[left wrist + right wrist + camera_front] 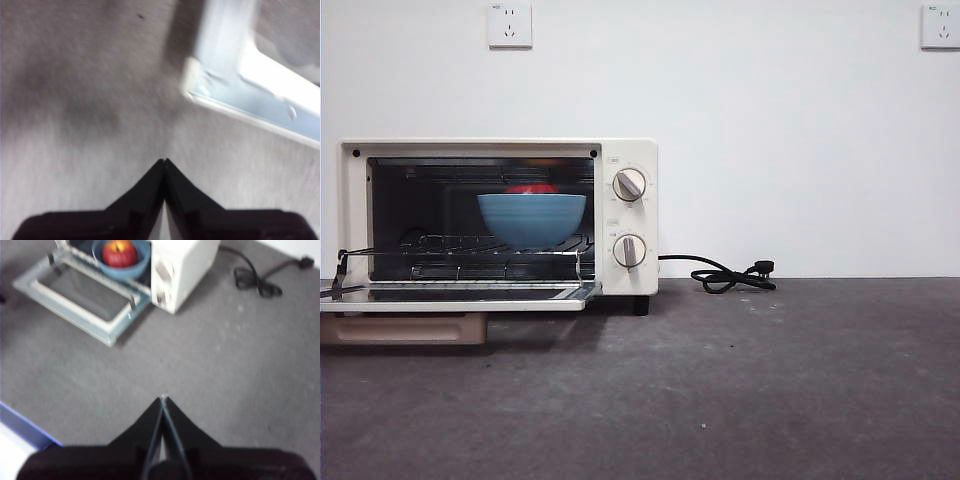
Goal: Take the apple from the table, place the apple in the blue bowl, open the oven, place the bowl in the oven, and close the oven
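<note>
Cream-white oven [500,220] standing at the left of a dark grey table [740,390], door [455,296] dropped fully open and lying flat toward the viewer. Inside, on the wire rack [460,248], the blue bowl [532,218], upright, with the apple [531,188] resting in it, only its red top showing above the rim from the front; seen whole from the right wrist view, red with a yellow patch at the stem. Black cord [730,277] coiled on the table just beside the oven's right side. No arm visible in the front view. Left gripper [164,161] with jaws pressed together, holding nothing, hanging over bare table near a corner of the open door. Right gripper [163,399] likewise closed and empty, well back from the oven over open table. Judged from this layout: apple in bowl, oven opened, bowl placed inside, so only the closing of the oven left. Next move likely to call for a gripper reaching under or against the door's front edge or tan handle [405,328] and swinging it up until shut, probably the left one, being nearer.
</note>
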Action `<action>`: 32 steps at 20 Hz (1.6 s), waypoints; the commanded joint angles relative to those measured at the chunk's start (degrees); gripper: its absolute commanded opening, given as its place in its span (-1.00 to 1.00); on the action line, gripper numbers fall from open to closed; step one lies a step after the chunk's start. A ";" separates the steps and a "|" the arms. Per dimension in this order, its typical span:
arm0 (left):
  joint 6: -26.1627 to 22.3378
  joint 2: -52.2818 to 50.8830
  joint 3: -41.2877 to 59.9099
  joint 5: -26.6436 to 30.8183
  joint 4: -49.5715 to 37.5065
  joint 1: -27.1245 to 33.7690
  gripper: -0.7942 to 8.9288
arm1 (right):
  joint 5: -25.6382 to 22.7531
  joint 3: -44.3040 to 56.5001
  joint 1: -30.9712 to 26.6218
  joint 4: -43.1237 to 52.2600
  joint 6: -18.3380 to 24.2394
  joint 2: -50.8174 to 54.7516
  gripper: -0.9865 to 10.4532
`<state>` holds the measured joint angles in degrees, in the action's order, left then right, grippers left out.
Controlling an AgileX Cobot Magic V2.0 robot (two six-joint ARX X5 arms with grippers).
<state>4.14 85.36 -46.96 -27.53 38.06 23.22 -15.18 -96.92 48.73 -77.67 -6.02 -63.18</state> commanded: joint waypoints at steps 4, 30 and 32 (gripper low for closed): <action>4.76 4.11 0.37 -5.88 -6.84 1.88 -0.85 | 5.01 17.49 0.07 5.68 -6.12 15.93 -0.84; 18.40 6.64 -3.63 -28.76 -20.17 2.60 -0.85 | 4.26 24.57 0.07 7.65 -12.90 24.92 -0.84; 20.39 6.62 -6.01 -30.01 -20.55 2.56 -0.85 | 4.24 24.57 0.07 7.65 -12.92 24.92 -0.84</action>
<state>23.38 91.83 -52.73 -56.40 18.33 26.15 -10.70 -72.95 48.73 -70.52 -18.33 -38.26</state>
